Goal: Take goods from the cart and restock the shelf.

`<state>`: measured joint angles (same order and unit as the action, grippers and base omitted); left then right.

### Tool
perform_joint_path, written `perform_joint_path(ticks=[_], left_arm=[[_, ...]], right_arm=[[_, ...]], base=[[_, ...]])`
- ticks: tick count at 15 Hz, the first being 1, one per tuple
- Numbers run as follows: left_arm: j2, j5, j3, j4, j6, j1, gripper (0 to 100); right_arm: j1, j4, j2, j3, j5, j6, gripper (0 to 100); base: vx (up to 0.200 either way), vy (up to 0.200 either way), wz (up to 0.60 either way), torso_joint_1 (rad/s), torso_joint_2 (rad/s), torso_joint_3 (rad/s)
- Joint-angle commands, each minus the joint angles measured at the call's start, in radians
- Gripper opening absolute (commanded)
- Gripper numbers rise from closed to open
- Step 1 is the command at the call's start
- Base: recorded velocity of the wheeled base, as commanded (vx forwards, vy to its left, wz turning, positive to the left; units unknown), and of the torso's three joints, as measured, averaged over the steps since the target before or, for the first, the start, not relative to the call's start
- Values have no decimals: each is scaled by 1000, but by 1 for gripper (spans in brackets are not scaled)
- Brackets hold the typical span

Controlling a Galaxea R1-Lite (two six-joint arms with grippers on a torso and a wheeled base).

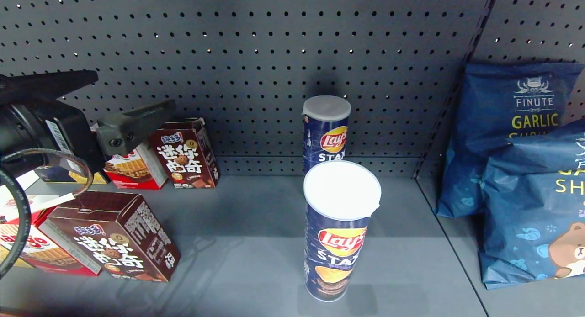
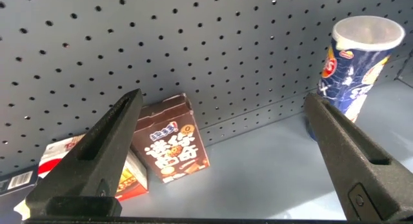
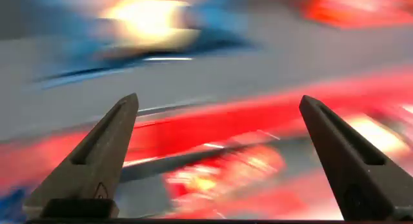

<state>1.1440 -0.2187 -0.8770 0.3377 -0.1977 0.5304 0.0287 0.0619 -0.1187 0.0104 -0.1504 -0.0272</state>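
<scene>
Two blue chip cans stand on the grey shelf [image 1: 256,244], one near the front [image 1: 340,230] and one behind it against the pegboard [image 1: 327,129]. The rear chip can [image 2: 358,62] also shows in the left wrist view. My left gripper [image 1: 135,89] hovers open over the shelf's left side, above the snack boxes, holding nothing. In its own view the left gripper [image 2: 221,98] faces a brown cookie box [image 2: 171,146] at the back. My right gripper [image 3: 217,100] is open and empty, with blurred red and blue shapes behind it.
A brown box [image 1: 114,237] lies at the front left beside red wafer boxes [image 1: 36,253]. Another brown box [image 1: 185,152] and a red box [image 1: 132,168] stand at the back left. Blue snack bags [image 1: 525,171] fill the right section behind a divider.
</scene>
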Motion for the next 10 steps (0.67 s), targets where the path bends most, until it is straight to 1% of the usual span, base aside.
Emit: perform_joint_path(ticks=[1,2,10], left_arm=[[3,-1,-3,1,0,2,100],[3,-1,-3,1,0,2,100],[-13,-4,1,1,0,-3,100]], right_arm=[[-26,-31,119,-10,144,29,100],[-24,-71,119,-7,164,40,100],[-24,-63,119,-10,164,32,100]], base=[[0,0,0,0,0,0],[0,0,0,0,0,0],[0,0,0,0,0,0]])
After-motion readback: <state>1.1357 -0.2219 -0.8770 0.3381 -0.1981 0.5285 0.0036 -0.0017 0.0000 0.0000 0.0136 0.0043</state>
